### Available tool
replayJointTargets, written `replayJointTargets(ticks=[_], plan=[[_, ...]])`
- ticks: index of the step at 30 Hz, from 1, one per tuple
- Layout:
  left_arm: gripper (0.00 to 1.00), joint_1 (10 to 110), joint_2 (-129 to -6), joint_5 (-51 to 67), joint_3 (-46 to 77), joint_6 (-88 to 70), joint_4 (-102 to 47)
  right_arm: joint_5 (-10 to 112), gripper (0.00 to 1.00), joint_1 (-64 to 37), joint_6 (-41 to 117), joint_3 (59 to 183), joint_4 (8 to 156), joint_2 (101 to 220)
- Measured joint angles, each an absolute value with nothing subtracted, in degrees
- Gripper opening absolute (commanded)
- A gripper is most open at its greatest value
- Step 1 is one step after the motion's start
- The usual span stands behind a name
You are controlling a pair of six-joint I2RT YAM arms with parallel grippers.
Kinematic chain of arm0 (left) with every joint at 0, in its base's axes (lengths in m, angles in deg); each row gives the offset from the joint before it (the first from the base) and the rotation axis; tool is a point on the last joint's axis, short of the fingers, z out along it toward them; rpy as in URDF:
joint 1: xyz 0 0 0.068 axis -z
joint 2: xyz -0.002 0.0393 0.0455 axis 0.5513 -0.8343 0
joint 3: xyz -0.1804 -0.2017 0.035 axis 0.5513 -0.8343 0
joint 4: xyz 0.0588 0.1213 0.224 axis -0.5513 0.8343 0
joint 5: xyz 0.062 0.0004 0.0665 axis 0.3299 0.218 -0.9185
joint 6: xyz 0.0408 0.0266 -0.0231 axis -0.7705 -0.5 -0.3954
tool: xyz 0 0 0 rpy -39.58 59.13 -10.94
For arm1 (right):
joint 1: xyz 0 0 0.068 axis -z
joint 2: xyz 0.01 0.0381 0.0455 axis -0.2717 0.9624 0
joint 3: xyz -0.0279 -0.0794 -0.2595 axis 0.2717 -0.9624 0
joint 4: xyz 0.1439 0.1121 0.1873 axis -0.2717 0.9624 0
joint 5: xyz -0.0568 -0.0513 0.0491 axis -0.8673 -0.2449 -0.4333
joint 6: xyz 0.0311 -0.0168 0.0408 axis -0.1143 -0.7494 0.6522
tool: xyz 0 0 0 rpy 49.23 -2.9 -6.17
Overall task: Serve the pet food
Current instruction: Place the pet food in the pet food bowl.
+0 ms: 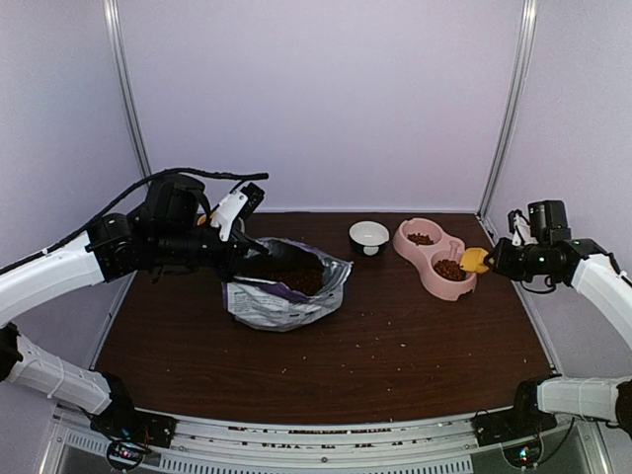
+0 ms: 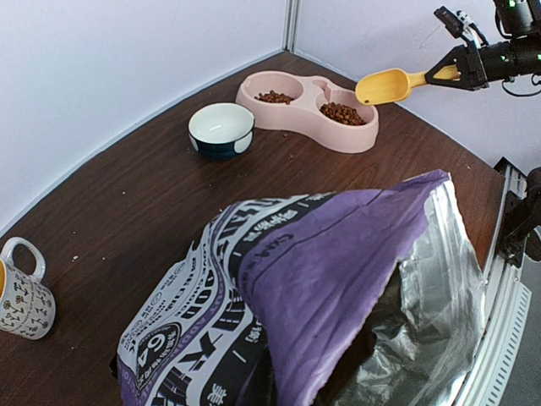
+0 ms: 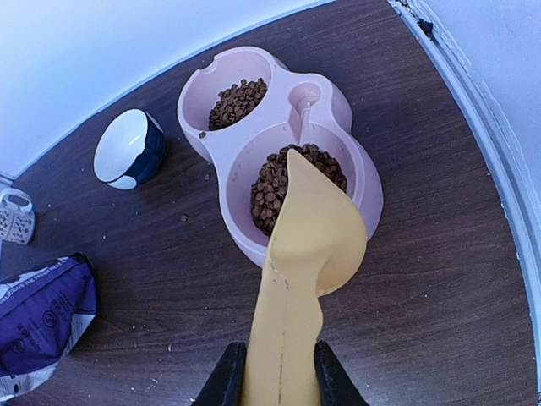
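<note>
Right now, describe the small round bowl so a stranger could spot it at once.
On the brown table, look toward the back between the purple bag and the pink double bowl. The small bowl sits there alone: dark blue outside, white inside and empty, unlike the pink one holding kibble.

Left arm [image 1: 54,275] extended inward; right arm [image 1: 598,276] raised, jaws clamped.

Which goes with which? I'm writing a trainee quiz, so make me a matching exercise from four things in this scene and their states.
1. yellow scoop
2. purple bag
3. pink double bowl
4. small dark bowl

A. empty, white inside
B. kibble in both compartments
C. held by the right gripper
D. open-topped, silver lining showing

Pairs: 1-C, 2-D, 3-B, 4-A
</note>
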State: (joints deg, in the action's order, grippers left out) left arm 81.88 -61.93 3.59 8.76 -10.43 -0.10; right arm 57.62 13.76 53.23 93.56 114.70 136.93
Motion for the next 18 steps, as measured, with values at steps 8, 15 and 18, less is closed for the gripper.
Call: replayJointTargets(ticks=[8, 15, 18], plan=[[0.00, 81.88, -61.93, 3.55, 8.76, -10.45, -0.07, 51.50, 0.02, 8.63, 49.63, 96.73, 117.96, 136.80], [0.00, 81.88, -61.91, 3.42, 8.76, -10.47, -0.07, 52.66, 0.02, 7.21, 51.61, 93.45, 115.07, 126.92], [0.00, 81.88, -61.91, 3.42, 8.76, -10.47, -0.07, 52.57, 0.02, 5.42, 51.68, 91.62, 115.16, 123.80]])
